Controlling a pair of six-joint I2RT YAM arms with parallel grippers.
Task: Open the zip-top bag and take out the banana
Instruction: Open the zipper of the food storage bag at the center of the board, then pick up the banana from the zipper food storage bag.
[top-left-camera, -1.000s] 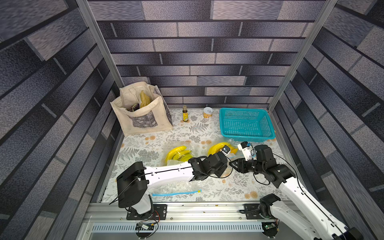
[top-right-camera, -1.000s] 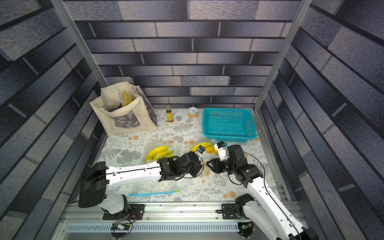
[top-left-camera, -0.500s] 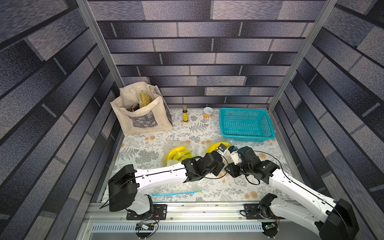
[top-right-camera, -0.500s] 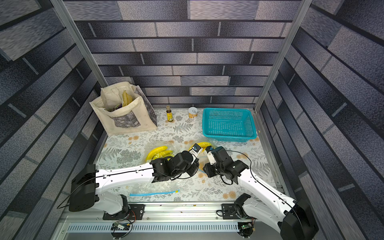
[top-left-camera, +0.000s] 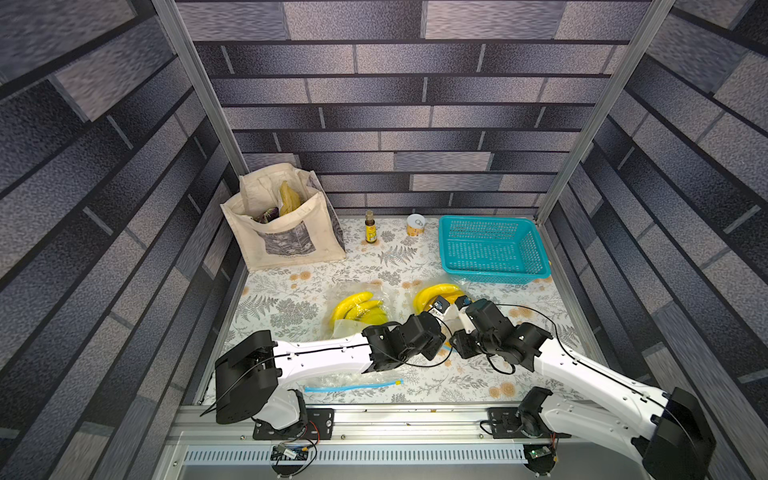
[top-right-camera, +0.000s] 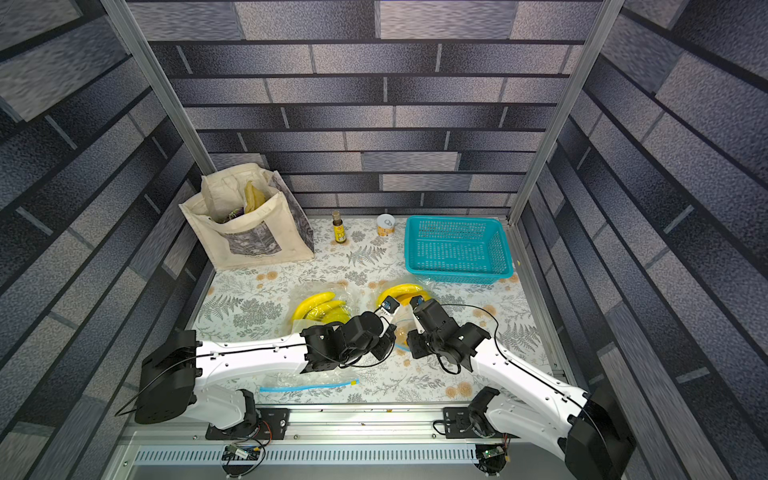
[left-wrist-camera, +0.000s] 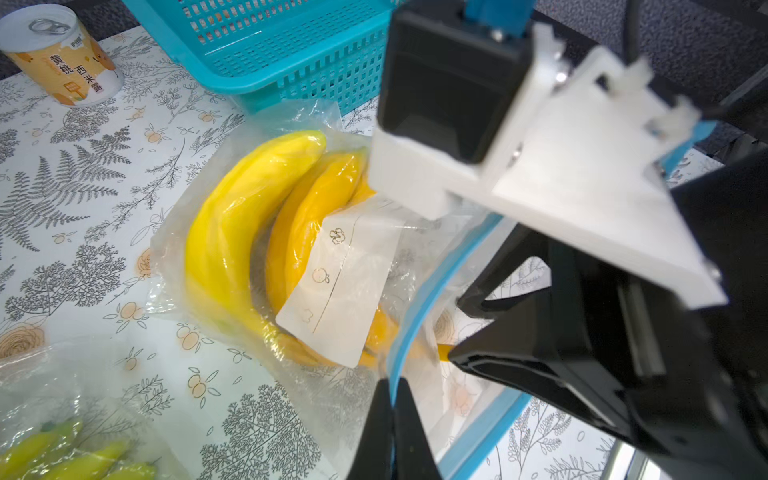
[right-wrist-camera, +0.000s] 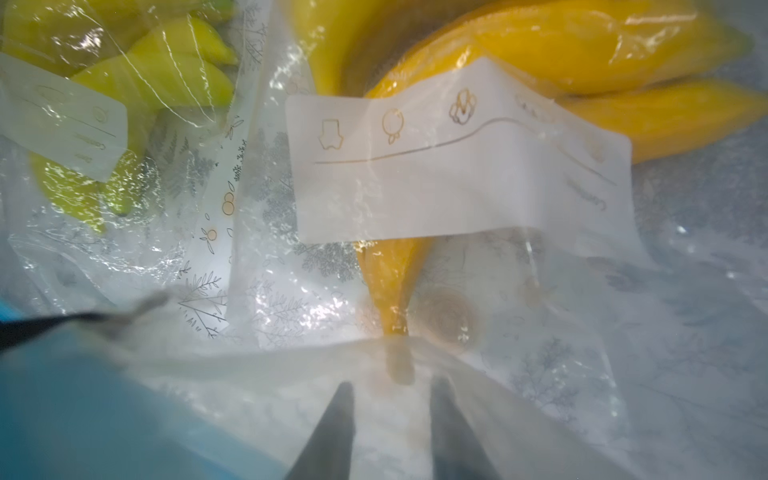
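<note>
**Left gripper pinching the zip, right gripper open at the bag**

From my console, the left gripper (left-wrist-camera: 390, 388) has its fingers pressed together on the blue zip strip (left-wrist-camera: 419, 299) of the zip-top bag (left-wrist-camera: 332, 282), clamping that edge. The right gripper (right-wrist-camera: 390, 386) sits close opposite it, fingers apart with nothing between them. Its wrist view shows them through the bag's cloudy film (I cannot tell whether they are inside the mouth or only under a fold).

The banana (left-wrist-camera: 232, 216) is inside the bag, which lies on the worktop (left-wrist-camera: 83, 174) just ahead of both grippers. Its stem end points at the gap between the right gripper's fingers and stops just short of them. A white label on the bag covers part of the fruit.

Beyond the banana from the left gripper stands a teal basket (left-wrist-camera: 291, 50), near the bag's far corner, with a can (left-wrist-camera: 58, 58) further off. Beside the left gripper, away from the right one, lies a second bag of bananas (top-left-camera: 359, 309). Behind the left gripper, under its arm, the second bag's mouth end with its blue zip lies on the worktop.
</note>
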